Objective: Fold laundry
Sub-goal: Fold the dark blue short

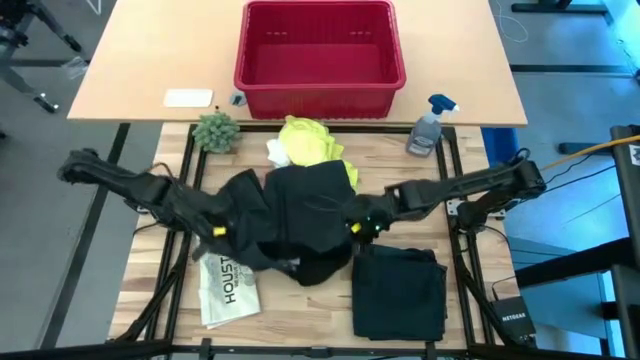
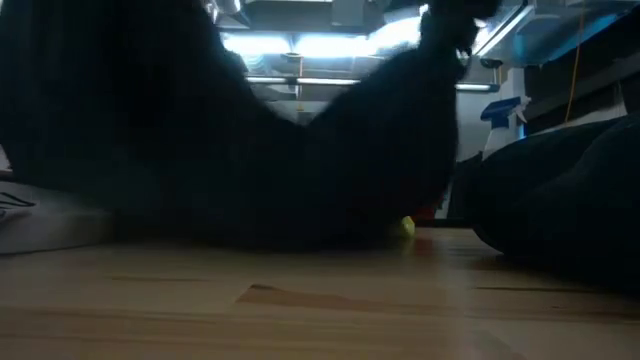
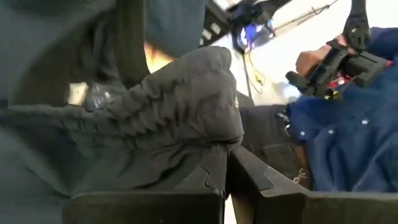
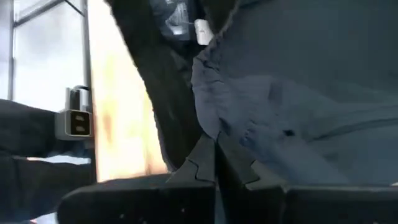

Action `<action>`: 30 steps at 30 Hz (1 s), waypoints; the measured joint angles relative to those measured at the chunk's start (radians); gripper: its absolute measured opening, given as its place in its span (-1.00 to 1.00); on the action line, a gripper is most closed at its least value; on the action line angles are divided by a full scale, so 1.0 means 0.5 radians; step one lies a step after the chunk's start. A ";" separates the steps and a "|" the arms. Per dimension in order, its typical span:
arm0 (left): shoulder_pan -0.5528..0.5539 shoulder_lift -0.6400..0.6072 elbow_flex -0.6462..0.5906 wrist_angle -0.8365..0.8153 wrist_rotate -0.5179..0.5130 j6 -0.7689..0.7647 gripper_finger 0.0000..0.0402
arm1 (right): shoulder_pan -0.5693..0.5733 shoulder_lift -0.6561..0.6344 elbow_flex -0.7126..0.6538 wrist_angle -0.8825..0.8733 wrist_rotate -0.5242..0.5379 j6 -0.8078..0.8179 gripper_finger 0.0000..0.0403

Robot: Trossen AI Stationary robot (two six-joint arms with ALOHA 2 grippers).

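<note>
The black trousers (image 1: 300, 215) lie bunched in the middle of the table, between my two grippers. My left gripper (image 1: 225, 230) is shut on their left side and my right gripper (image 1: 358, 226) on their right side. In the low view the trousers (image 2: 250, 150) sag as a dark span down to the tabletop. Behind them the yellow T-shirt (image 1: 318, 143) and a small white cloth (image 1: 277, 152) rest on the table, partly under the trousers' far edge. The pink cloth is out of view. My left gripper pinches a bunched, wrinkled fold of the trousers' left side (image 3: 208, 140) between its two fingers, coming from the table's left and slanting a little downward. The cloth runs slack toward the middle, its lower part on the table. My right gripper pinches an edge of the trousers' right side (image 4: 214, 127) between its two fingers, slanting down from the table's right. One layer or several, I cannot tell. The cloth hangs loosely from the fingers, its middle resting on the table.
A folded dark garment (image 1: 400, 290) lies at the near right. The white "HOUSTON" item (image 1: 228, 285) lies at the near left. A red basket (image 1: 320, 85), a small plant (image 1: 215, 130) and a spray bottle (image 1: 430, 125) stand at the far side.
</note>
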 joint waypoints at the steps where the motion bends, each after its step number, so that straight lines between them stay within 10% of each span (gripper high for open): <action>1: -0.016 0.025 -0.044 0.069 0.004 -0.023 -1.00 | 0.009 0.001 -0.043 0.047 -0.001 0.037 -1.00; 20: -0.278 0.568 -0.105 0.545 0.323 -0.278 -1.00 | 0.291 -0.001 -0.290 0.319 -0.188 0.337 -0.95; 30: -0.378 0.642 -0.105 0.555 0.245 -0.286 -1.00 | 0.390 -0.001 -0.290 0.604 0.024 0.247 -0.09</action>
